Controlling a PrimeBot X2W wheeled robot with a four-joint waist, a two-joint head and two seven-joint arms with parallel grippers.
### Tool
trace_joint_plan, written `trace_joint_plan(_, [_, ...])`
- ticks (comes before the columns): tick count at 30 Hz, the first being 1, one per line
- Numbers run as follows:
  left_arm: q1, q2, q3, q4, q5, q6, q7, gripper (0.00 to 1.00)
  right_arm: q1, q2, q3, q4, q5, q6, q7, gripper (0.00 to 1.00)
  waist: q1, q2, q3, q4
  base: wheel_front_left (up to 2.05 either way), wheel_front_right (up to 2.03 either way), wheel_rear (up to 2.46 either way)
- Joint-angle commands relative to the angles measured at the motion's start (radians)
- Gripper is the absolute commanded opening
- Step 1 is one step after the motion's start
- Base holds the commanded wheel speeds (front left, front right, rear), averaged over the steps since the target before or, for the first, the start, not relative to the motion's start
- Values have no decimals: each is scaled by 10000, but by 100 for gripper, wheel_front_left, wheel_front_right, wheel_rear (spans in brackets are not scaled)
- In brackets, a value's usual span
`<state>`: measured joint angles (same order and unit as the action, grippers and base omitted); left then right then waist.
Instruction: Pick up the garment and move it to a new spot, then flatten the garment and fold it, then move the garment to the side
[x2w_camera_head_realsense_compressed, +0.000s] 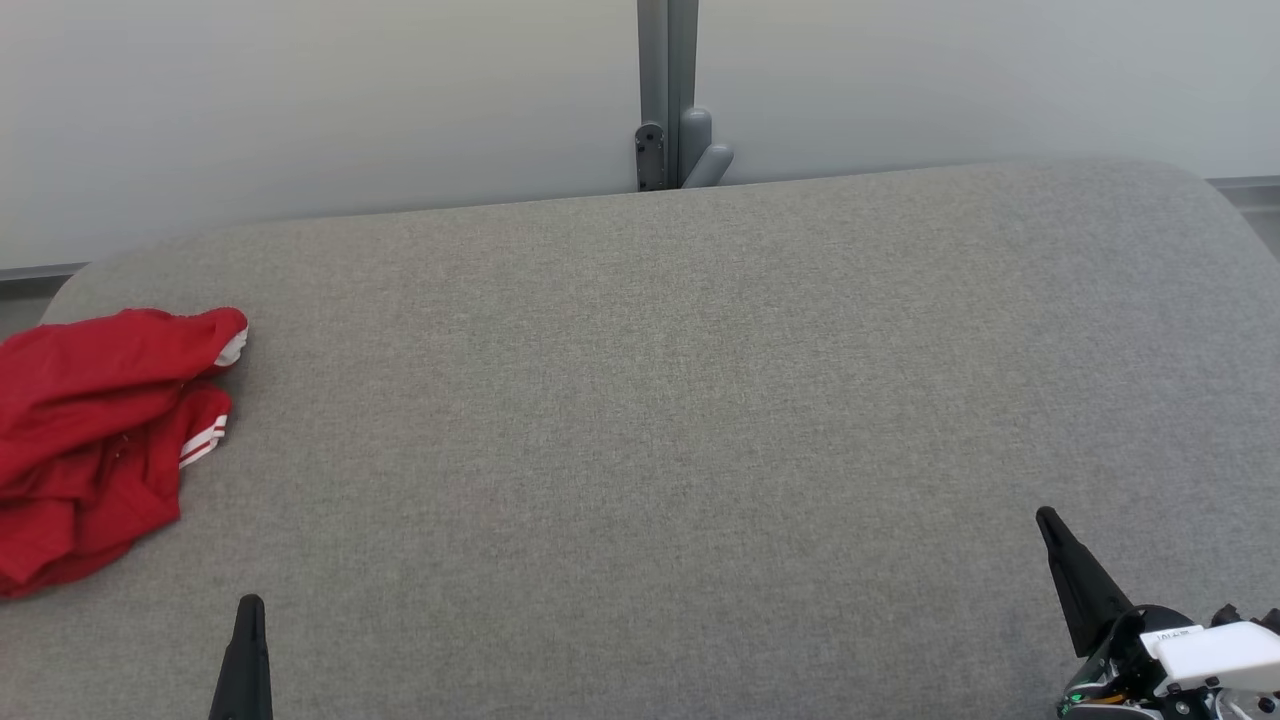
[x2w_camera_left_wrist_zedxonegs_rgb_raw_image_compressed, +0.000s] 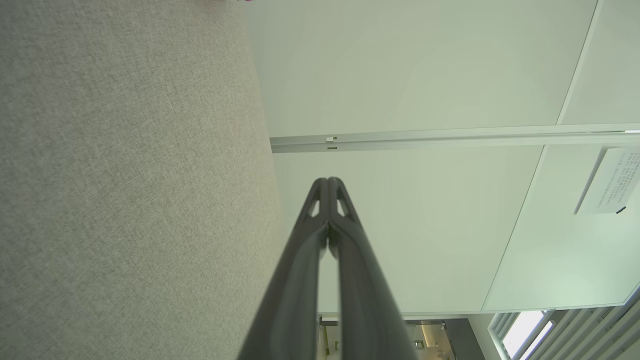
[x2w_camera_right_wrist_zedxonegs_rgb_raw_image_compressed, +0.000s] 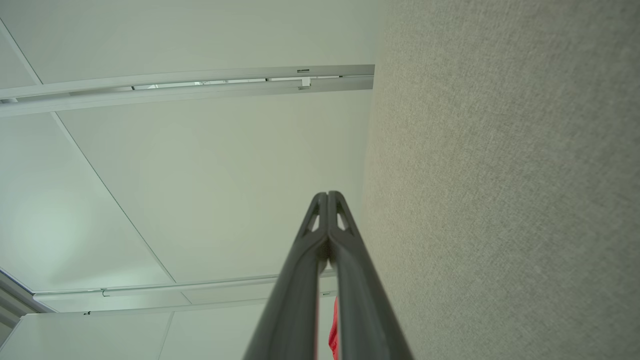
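Grey cushion (x2w_camera_head_realsense_compressed: 640, 400) spreads wide; the crumpled red garment (x2w_camera_head_realsense_compressed: 100, 430) lies at nine o'clock. Pinched closed and empty, the left gripper (x2w_camera_head_realsense_compressed: 249, 603) sits at seven, the right gripper (x2w_camera_head_realsense_compressed: 1046, 515) at five. Best open the left first, then pinch a thick fold.

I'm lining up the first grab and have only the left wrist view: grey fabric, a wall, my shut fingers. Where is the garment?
Observer: The red garment lies at the left edge of the grey padded surface, ahead and to the left of the left gripper.
Operator: Is it spread out at all?
Observer: No, it is bunched up; a cuff with white stripes shows on its right side.
Operator: And the right gripper?
Observer: The right gripper is at the lower right of the head view, shut, far from the garment.
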<state>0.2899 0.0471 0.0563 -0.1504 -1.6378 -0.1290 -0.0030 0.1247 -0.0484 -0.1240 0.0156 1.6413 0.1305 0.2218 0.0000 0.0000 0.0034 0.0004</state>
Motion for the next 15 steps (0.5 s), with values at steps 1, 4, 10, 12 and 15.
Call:
trace_joint_plan(1, [88,66,20,-13,-113,-50,-55,0,117,-41,-27,-46,14,22,33,0,0,0,0,0,0,0,0])
trace_joint_plan(4, [88,66,20,-13,-113,-50,-55,0,117,-41,-27,-46,14,22,33,0,0,0,0,0,0,0,0])
trace_joint_plan(10, [88,66,20,-13,-113,-50,-55,0,117,-41,-27,-46,14,22,33,0,0,0,0,0,0,0,0])
trace_joint_plan(12, [88,66,20,-13,-113,-50,-55,0,117,-41,-27,-46,14,22,33,0,0,0,0,0,0,0,0])
trace_joint_plan(15, [88,66,20,-13,-113,-50,-55,0,117,-41,-27,-46,14,22,33,0,0,0,0,0,0,0,0])
